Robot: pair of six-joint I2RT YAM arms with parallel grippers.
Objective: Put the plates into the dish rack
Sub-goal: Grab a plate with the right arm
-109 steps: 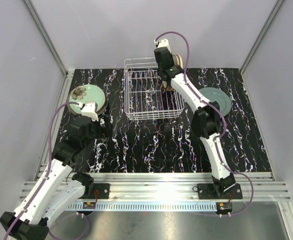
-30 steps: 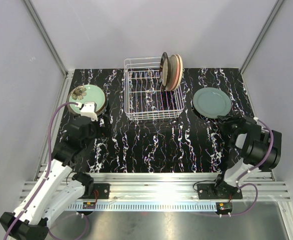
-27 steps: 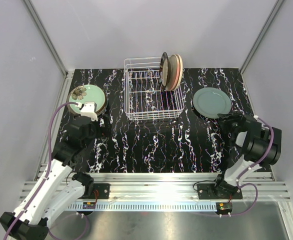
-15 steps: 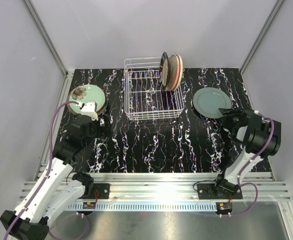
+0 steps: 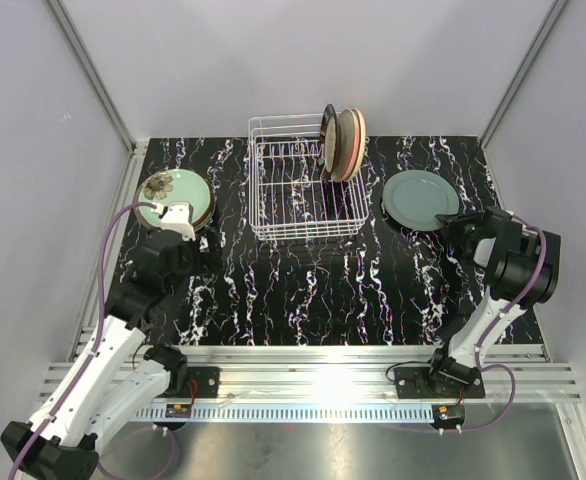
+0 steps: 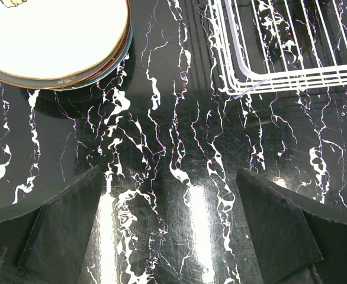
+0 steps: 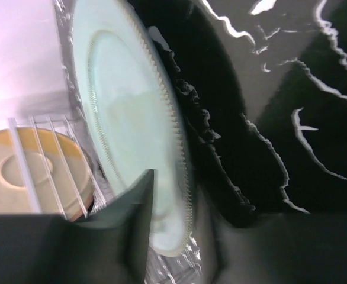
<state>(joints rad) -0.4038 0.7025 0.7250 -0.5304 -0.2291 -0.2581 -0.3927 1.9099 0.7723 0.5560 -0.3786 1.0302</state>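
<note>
Plates sit in three places on the black, white-veined marble table point(image 5: 303, 290). Several standing plates point(image 5: 341, 143) lean on edge in the far right corner of the dish rack point(image 5: 303, 190). A flat stack point(image 5: 175, 195) with a mint-green floral top lies at the left, and a single grey-green plate point(image 5: 420, 200) lies right of the rack.

In the earliest frame the right arm point(image 5: 493, 300) reached over the rack's far corner; it has since folded back to the table's right side. The right gripper point(image 5: 450, 222) now meets the grey-green plate's near right edge, and the plate has slid a little to the left over the last second.

The right wrist camera shows the plate's pale glazed face and finely beaded rim close up, with one dark finger point(image 7: 135, 207) overlapping it. Whether the jaws are pressed onto the rim cannot be told. Behind, blurred, white wires cross one of the standing plates, peach and beige.

The left arm point(image 5: 123, 310) has not moved. The left gripper point(image 6: 170, 177) hangs with its wedge-shaped black fingers spread wide over bare marble, near the stack, whose gilt-edged top glares white, and near the rack's rounded wire corner. The rack is a thin white wire basket with upright prongs.
</note>
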